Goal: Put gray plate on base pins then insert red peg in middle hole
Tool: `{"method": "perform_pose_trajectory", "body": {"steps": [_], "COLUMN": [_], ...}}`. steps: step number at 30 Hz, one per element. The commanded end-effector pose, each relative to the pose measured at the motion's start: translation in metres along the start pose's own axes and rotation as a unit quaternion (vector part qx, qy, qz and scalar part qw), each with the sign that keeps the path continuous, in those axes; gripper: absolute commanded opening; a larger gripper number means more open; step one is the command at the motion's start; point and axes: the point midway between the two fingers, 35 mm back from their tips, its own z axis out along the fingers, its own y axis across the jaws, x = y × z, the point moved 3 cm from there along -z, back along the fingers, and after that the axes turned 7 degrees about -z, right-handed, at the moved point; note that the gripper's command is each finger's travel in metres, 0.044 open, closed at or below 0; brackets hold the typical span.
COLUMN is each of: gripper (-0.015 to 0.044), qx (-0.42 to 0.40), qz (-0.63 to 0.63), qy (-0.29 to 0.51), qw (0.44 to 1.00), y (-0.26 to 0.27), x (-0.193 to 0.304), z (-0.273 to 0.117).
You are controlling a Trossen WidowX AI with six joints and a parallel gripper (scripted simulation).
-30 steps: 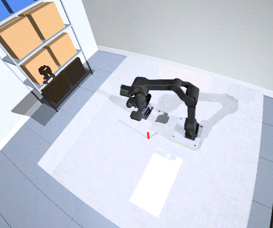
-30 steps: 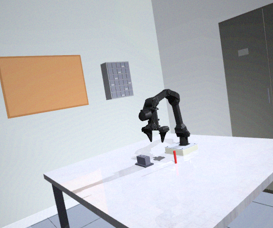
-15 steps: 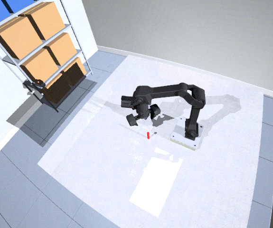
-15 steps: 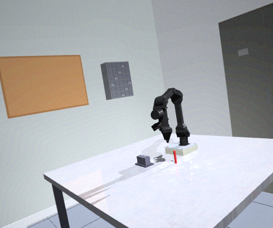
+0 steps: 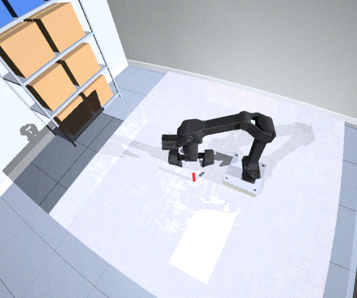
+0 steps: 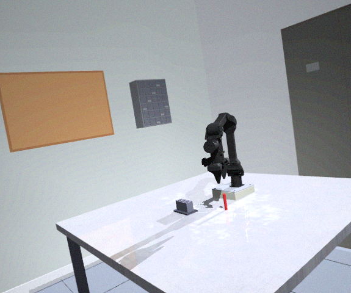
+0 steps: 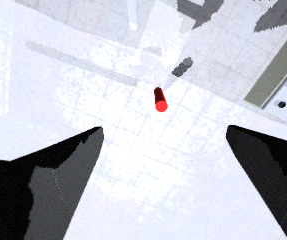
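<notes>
The red peg (image 5: 194, 177) (image 6: 224, 201) (image 7: 160, 103) stands upright on the table. My gripper (image 5: 192, 165) (image 6: 221, 180) (image 7: 163, 131) is wide open and empty, pointing down, with its fingertips higher than the peg. In the wrist view the peg shows between the two fingers sideways, a little beyond the line of their tips. The dark gray base block (image 6: 183, 206) stands on a thin flange to the left of the peg in the exterior view. The gray plate cannot be told apart from the block there. Base and plate are hidden in the top view and outside the wrist view.
The arm's pale mounting block (image 5: 239, 189) (image 6: 245, 192) (image 7: 275, 70) is near the peg, on the side toward the arm. The arm's shadow falls across the white tabletop (image 5: 123, 224) (image 6: 232, 261). A shelf with cardboard boxes (image 5: 24, 48) stands beyond the table.
</notes>
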Motion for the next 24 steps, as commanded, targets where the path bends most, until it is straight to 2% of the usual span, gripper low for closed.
{"method": "perform_pose_trajectory", "body": {"steps": [1,3,10,24], "gripper": [0.0440,0.0440,0.0440,0.0440], "qx": [0.002,0.002,0.002,0.002], "qz": [0.006,0.006,0.006,0.004], "qy": [0.002,0.002,0.002,0.003], "qw": [1.000,1.000,1.000,1.000], "y": [-0.002,-0.003,-0.002,-0.001], "x": [0.002,0.003,0.003,0.003], "z": [0.017,0.033,0.049,0.066]}}
